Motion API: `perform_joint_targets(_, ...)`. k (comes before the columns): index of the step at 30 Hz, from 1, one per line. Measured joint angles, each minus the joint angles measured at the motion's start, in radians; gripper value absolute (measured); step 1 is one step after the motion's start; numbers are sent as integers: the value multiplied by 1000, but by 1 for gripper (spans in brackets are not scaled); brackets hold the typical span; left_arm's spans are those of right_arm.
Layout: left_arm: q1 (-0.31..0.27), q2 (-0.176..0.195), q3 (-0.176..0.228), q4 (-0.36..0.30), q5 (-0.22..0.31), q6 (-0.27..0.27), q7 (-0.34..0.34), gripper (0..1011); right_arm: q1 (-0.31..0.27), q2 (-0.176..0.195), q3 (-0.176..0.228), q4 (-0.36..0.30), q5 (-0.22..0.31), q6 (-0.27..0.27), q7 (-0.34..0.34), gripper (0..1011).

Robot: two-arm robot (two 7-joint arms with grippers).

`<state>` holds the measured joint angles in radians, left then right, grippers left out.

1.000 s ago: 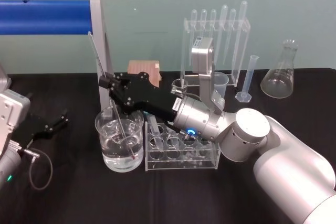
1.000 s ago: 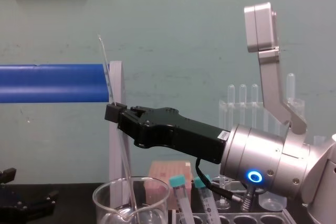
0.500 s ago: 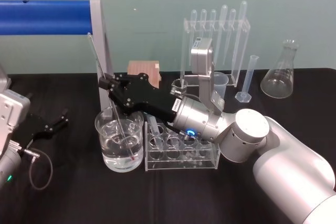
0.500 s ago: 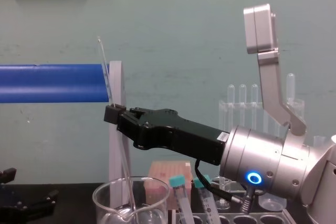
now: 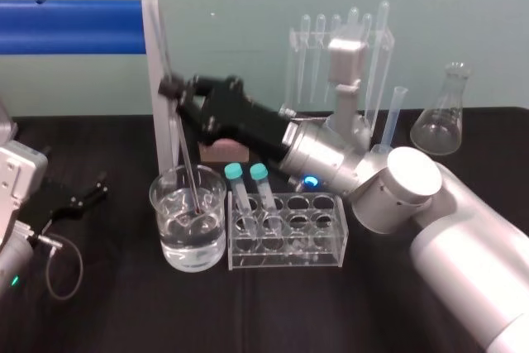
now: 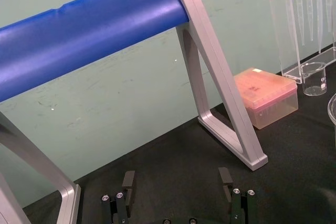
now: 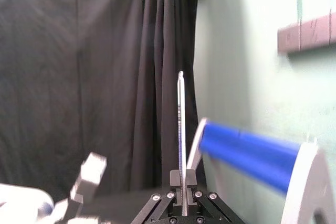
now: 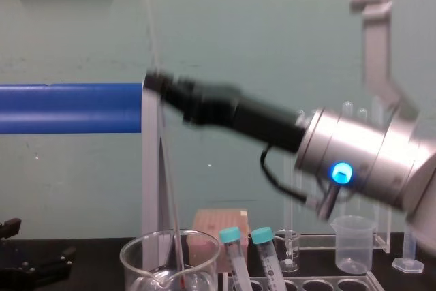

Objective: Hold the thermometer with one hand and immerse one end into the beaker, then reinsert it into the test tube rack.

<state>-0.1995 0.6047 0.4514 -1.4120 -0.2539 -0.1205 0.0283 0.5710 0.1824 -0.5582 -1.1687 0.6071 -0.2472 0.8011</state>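
The right gripper (image 5: 176, 91) hangs well above the beaker (image 5: 165, 229), its black fingers (image 7: 175, 178) clamped on the thermometer (image 7: 181, 129) partway along its length. The rod stands almost upright, tilted slightly. Its upper end rises past the blue bar (image 5: 70, 26), and its reddish lower end sits inside the beaker, just under the rim in the chest view. I cannot tell whether the tip touches the clear liquid in the lower part of the glass. The rack (image 5: 285, 255) stands just beside the beaker on the black tabletop (image 5: 124, 312), with two teal-capped tubes (image 5: 238, 189) leaning in its holes nearest the beaker. The left gripper (image 5: 78, 196) lies low at the tabletop's left side – fingers apart, holding nothing.
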Motion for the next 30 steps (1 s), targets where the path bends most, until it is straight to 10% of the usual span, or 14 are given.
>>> perform_joint_targets(17, 0, 0, 0, 0, 0, 0, 0, 1008, -163, 226, 210, -427, 90, -17, -150, 55)
perform_joint_targets(30, 0, 0, 0, 0, 0, 0, 0, 1008, -339, 320, 247, -493, 61, 65, -234, 55)
